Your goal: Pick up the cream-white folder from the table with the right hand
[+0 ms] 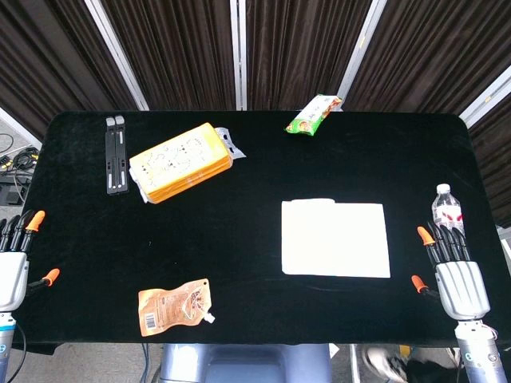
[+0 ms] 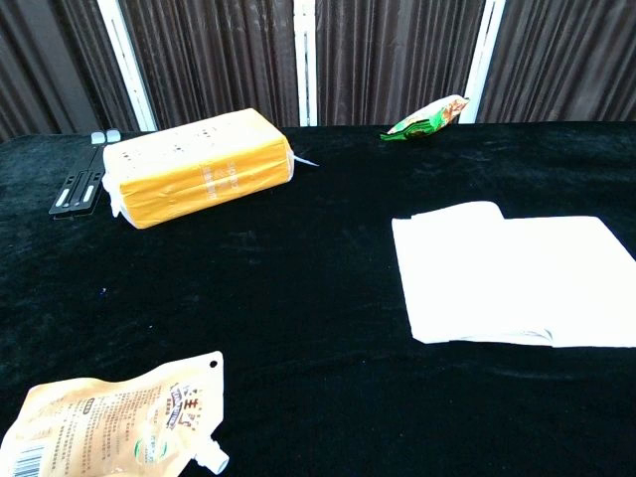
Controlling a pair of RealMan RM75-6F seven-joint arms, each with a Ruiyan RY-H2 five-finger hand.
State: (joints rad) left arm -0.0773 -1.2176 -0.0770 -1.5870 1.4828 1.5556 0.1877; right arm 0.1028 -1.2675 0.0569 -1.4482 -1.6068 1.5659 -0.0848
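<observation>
The cream-white folder [image 1: 335, 238] lies flat on the black table, right of centre; in the chest view the folder [image 2: 517, 273] fills the right side. My right hand [image 1: 453, 275] hovers at the table's right front corner, just right of the folder, fingers extended and apart, holding nothing. My left hand [image 1: 12, 259] sits at the left front edge, fingers also extended and empty. Neither hand shows in the chest view.
A water bottle [image 1: 447, 209] stands just behind my right hand. A yellow package [image 1: 180, 162], a black folded stand [image 1: 116, 154], a green snack bag [image 1: 314, 114] and an orange spout pouch [image 1: 176, 306] lie elsewhere on the table [image 1: 255, 295].
</observation>
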